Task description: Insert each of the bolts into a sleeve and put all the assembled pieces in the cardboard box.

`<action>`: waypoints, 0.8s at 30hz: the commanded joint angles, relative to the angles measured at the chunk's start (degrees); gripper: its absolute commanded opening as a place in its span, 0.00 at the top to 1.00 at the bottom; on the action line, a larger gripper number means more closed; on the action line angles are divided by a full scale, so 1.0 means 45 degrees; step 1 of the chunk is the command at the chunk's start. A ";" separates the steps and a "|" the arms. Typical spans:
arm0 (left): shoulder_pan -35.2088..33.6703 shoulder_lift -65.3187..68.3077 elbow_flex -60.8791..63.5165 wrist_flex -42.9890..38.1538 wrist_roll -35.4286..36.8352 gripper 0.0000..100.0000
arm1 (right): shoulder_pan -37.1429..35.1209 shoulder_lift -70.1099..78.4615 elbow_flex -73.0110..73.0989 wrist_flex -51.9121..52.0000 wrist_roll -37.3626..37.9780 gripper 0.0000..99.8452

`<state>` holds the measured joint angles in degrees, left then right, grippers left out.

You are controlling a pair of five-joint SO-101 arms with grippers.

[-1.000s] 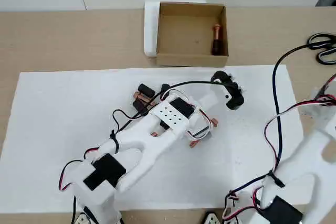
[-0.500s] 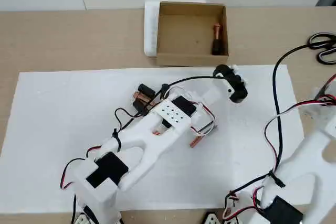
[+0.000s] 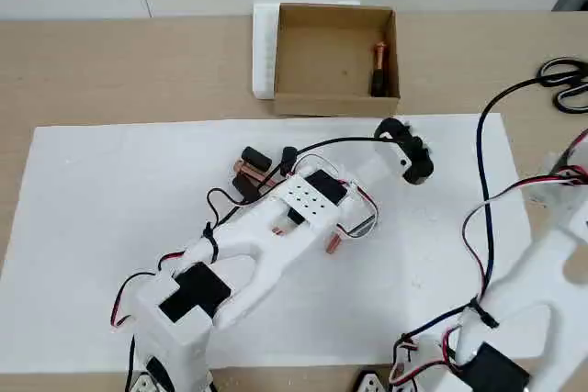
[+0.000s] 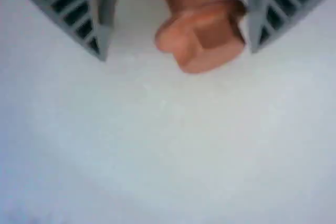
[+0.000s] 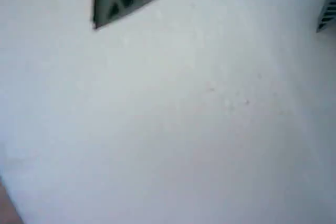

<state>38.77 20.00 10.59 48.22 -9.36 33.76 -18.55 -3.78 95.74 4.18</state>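
Observation:
A copper bolt [image 4: 202, 35] lies on the white sheet with its hex head toward the left wrist camera. My left gripper [image 4: 177, 51] is open, one finger on each side of the bolt without touching it. In the high view the left arm [image 3: 294, 218] stretches over the sheet's middle, and a copper piece [image 3: 333, 245] pokes out beneath it. Black sleeves [image 3: 255, 158] and another bolt [image 3: 243, 170] lie beside the arm. The cardboard box [image 3: 335, 105] holds one assembled piece [image 3: 378, 66]. My right gripper [image 5: 206, 24] hangs open over bare sheet.
The white sheet [image 3: 110, 208] covers most of the table. A white foam block [image 3: 265, 48] stands against the box's left side. Scissors [image 3: 565, 84] lie at the right edge. The right arm [image 3: 551, 273] and its cables occupy the front right corner.
The left arm's wrist and its camera have swung a little toward the box. The right arm has not moved.

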 commanded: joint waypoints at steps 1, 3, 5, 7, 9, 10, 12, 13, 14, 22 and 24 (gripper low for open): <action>0.0039 0.0020 -0.0498 -0.0156 0.0059 0.84 | 0.0049 -0.0459 -0.0059 0.0127 0.0137 0.79; 0.0039 0.0039 -0.0498 -0.0156 0.0059 0.85 | 0.0049 -0.0459 -0.0059 0.0107 0.0137 0.79; 0.0059 0.0020 -0.0498 -0.0156 0.0059 0.90 | 0.0049 -0.0459 -0.0059 0.0107 0.0137 0.79; 0.0059 -0.0020 -0.0498 -0.0156 0.0059 0.95 | 0.0049 -0.0459 -0.0059 0.0068 0.0137 0.79; 0.0059 -0.0039 -0.0498 -0.0156 0.0059 0.99 | 0.0049 -0.0459 -0.0059 0.0049 0.0137 0.79; 0.0059 -0.0039 -0.0498 -0.0156 0.0059 1.00 | 0.0049 -0.0459 -0.0059 0.0049 0.0137 0.79; 0.0059 -0.0039 -0.0518 -0.0156 0.0059 0.99 | 0.0049 -0.0420 -0.0059 0.0049 0.0137 0.79; 0.0059 -0.0059 -0.0518 -0.0156 0.0059 0.99 | 0.0049 -0.0400 -0.0059 0.0049 0.0137 0.79; 0.0059 -0.0059 -0.0557 -0.0156 0.0059 0.99 | 0.0049 -0.0400 -0.0059 0.0049 0.0137 0.79; 0.0059 -0.0059 -0.3350 0.2305 0.0059 0.99 | 0.0049 -0.0440 -0.0059 0.0068 0.0137 0.79; 0.0059 -0.0059 -0.4151 0.3048 0.0059 0.99 | 0.0049 -0.0440 -0.0059 0.0088 0.0137 0.79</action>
<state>39.03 20.44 -1.27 58.07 -9.27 33.76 -18.55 -3.78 95.74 4.18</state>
